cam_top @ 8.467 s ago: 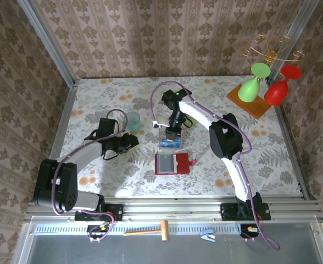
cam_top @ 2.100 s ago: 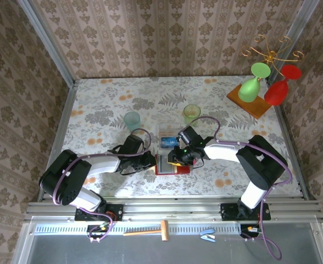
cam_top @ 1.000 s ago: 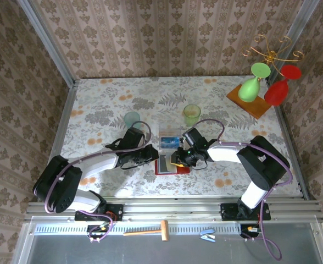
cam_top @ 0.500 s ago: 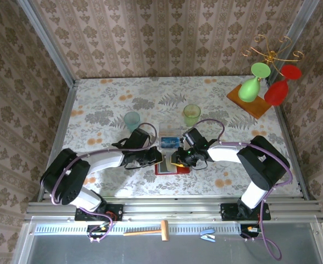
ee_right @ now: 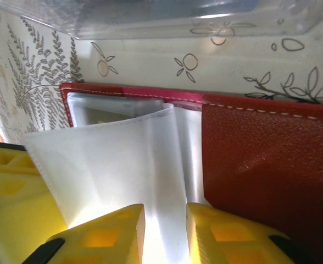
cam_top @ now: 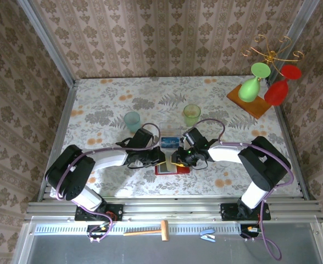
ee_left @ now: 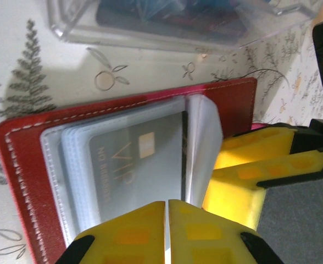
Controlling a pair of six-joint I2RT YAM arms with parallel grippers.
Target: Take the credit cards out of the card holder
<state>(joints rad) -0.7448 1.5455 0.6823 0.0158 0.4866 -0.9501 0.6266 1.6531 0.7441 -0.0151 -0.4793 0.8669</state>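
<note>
Both grippers have closed in on the wallet (cam_top: 175,170) since eight seconds back, when the right one hung over the clear box (cam_top: 170,133) and the left one sat back near the teal cup (cam_top: 132,119). Over the last half second the left gripper (cam_top: 160,159) has edged a little further toward the right gripper (cam_top: 176,160).

From the left wrist camera I see my left fingers pressed together with only a bright sliver between them. Whether a sleeve is caught there I cannot tell. Just ahead of them the wallet lies open on the cloth, and a grey card (ee_left: 134,159) marked VIP sits inside its stacked sleeves.

On the right wrist camera the fingers stand open around a clear sleeve (ee_right: 123,159), which stands up from the wallet's spine and runs down between them. The red cover lies flat to one side of those fingers.

Beyond both grippers is the clear box, with a blue card (cam_top: 170,143) inside it.

I am working on a table (cam_top: 106,99) covered in a pale cloth printed with leaves and orange flowers. Brown patterned wallpaper (cam_top: 161,33) closes in the three far sides. A green cup (cam_top: 191,114) stands beyond the right gripper. Well off to its right a wooden board (cam_top: 249,104) carries a green glass (cam_top: 253,82) and a red glass (cam_top: 279,88). A metal rail (cam_top: 172,208) runs along the near edge behind the grippers, and a hammer (cam_top: 149,231) lies below it.
</note>
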